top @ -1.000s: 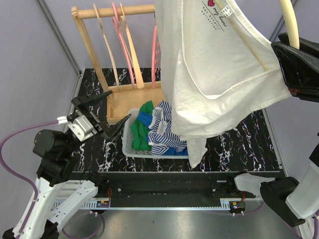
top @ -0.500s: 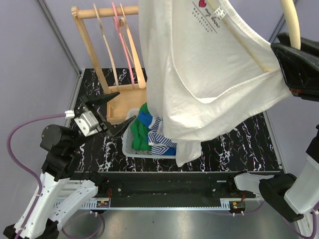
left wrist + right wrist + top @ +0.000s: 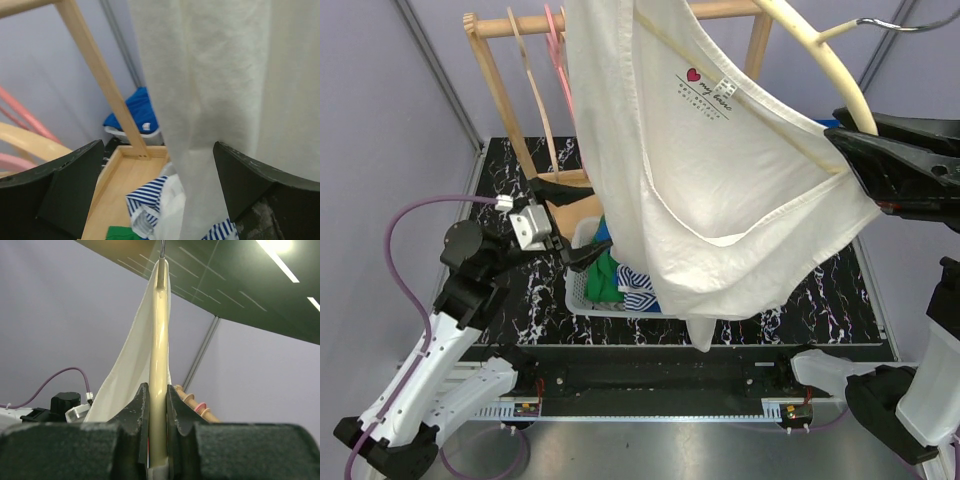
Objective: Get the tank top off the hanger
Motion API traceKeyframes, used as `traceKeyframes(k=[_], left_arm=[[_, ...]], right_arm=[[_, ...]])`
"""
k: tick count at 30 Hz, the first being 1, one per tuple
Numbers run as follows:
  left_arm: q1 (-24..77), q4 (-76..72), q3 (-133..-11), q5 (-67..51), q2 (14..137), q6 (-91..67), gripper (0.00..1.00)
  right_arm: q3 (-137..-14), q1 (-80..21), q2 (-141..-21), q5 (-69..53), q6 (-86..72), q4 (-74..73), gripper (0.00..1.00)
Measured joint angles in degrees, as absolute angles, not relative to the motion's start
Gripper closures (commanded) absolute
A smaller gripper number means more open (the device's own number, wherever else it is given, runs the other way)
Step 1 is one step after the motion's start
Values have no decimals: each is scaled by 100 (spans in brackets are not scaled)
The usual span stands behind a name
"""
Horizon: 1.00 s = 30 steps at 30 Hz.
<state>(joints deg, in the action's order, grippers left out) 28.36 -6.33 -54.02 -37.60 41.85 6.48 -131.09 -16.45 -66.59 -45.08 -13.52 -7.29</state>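
Observation:
The white tank top (image 3: 720, 190) hangs on a cream hanger (image 3: 820, 60) held high over the table. My right gripper (image 3: 850, 150) is shut on the hanger's arm; in the right wrist view the hanger (image 3: 159, 340) runs up between the shut fingers of the gripper (image 3: 157, 395), with the tank top (image 3: 130, 375) draped to its left. My left gripper (image 3: 570, 222) is open at the top's lower left edge. In the left wrist view the tank top (image 3: 210, 100) hangs between the spread fingers of the gripper (image 3: 157, 165), which are not closed on it.
A wooden rack (image 3: 510, 100) with pink and wooden hangers stands at the back left on a wooden base (image 3: 125, 185). A white basket (image 3: 582, 290) of green, blue and striped clothes sits mid-table under the top. The black marbled table (image 3: 820, 290) shows at the right.
My left gripper has moved right and forward until its open fingers straddle the top's edge. The right arm has swung the hanger and top leftward and tilted them.

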Motion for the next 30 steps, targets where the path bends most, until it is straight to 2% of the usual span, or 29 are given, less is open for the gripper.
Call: traceKeyframes(k=[10,12,13,16,17,18,19,20,30], left_arm=[[2969,311,-5360,-5301,4195,1061,1],[2989,489,-5328,-5446,4213,1192,5],[3009,523,-5295,-5478,4224,1249,9],[3050,443,-5151,-5505,4311,1332,43],[3061,401,-5109,-5507,4351,1321,71],[3065,366,-5096,-5485,4381,1315,87],[3070,327,-5096,-5448,4447,1310,95],[3074,285,-5098,-5389,4491,1332,98],[2974,8,-5612,-4423,4447,1553,97]], right_arm=[[-12927,-1645,-6657,-4517,-1201,-991,100],[-12971,-1645,-6657,-4519,-1177,-1020,100],[-12980,-1645,-6654,-4521,-1175,-1020,100],[-12984,-1645,-6648,-4560,-1173,-1020,100],[-12975,-1645,-6648,-4565,-1168,-1017,100],[-12958,-1645,-6643,-4565,-1162,-1020,100],[-12929,-1645,-6637,-4565,-1153,-1020,100],[-12899,-1645,-6624,-4565,-1138,-1022,100],[-12442,-1645,-6355,-4434,-821,-1083,100]])
